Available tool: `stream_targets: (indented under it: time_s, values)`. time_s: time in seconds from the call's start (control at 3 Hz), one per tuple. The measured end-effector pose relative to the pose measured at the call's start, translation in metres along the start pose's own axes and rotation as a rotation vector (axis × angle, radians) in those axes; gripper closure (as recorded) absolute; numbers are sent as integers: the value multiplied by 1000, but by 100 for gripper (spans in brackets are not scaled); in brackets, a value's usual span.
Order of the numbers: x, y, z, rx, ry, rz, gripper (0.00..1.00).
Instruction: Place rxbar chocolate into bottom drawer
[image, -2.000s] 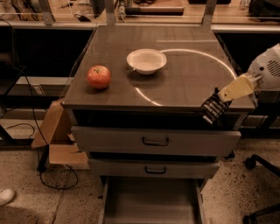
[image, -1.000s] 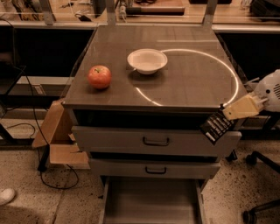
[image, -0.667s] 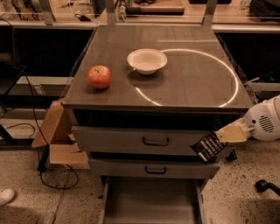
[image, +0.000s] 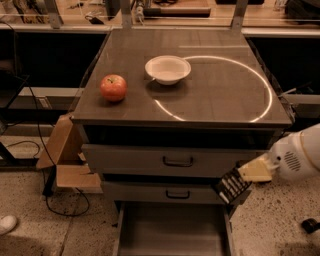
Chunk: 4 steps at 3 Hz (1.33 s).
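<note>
- One hand (image: 244, 176), cream-coloured, on the end of a white arm (image: 296, 156) coming in from the right edge; it sits in front of the right end of the drawer fronts, below the bench top.
- The hand is closed on the rxbar chocolate (image: 231, 186), gripping it at one end.
- One rxbar chocolate: black wrapper, held tilted in the air, overlapping the right end of the middle drawer front and just above the right rear corner of the bottom drawer (image: 170, 232). It is not in the drawer.
- Writing: white lines across the wrapper, too small to read. No other labels legible.
- Three grey drawers: two upper drawers (image: 150, 160), each closed and with one dark handle; the bottom drawer is pulled out, plain grey interior showing.
- On the bench (image: 225, 95): one red apple (image: 113, 88) at front left, one white bowl (image: 168, 69) near the middle, well apart from each other.
- One cardboard box (image: 65, 160) on the floor at the bench's left side.
</note>
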<state>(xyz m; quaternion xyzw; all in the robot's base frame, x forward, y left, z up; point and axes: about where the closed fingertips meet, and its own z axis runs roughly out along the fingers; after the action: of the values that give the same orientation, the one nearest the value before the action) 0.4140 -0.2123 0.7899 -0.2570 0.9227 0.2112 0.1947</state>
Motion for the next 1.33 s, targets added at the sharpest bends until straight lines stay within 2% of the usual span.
stream_targets:
  time_s: [0.33, 0.67, 1.0, 1.33]
  values:
    - [19, 17, 26, -34, 33, 16, 100]
    - [38, 34, 53, -92, 89, 30, 100]
    - [38, 34, 53, -92, 89, 30, 100]
    - [63, 38, 105, -84, 124, 106, 100]
